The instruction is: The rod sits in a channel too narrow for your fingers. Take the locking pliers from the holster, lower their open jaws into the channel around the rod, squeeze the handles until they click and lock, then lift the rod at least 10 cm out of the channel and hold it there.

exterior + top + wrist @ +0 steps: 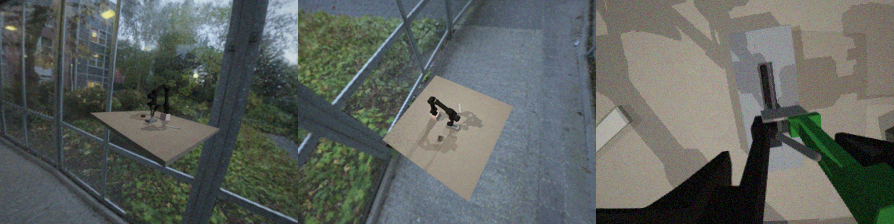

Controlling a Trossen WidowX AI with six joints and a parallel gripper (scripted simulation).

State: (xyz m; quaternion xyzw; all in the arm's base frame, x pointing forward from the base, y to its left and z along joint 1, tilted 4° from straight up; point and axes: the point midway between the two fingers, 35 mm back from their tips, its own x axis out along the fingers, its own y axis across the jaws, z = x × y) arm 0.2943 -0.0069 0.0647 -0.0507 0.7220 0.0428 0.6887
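My gripper (450,122) (151,111) (782,149) is partly closed, with the locking pliers (151,113) (822,137) between its fingers. The pliers show one green handle, one black handle and grey metal parts; the handles stand apart. The pale block (457,128) (771,42) lies under the pliers, its dark narrow channel (766,82) running lengthwise. The grey head of the pliers is over the near half of the channel in the wrist view and hides part of it. How deep the jaws are, and the rod itself, I cannot make out.
A small dark box-like thing, probably the holster (440,138) (143,116), stands to one side of the block. A pale flat bar (459,107) (173,127) (608,127) lies on the other side. A pinkish block (434,115) (165,116) is at the arm's base.
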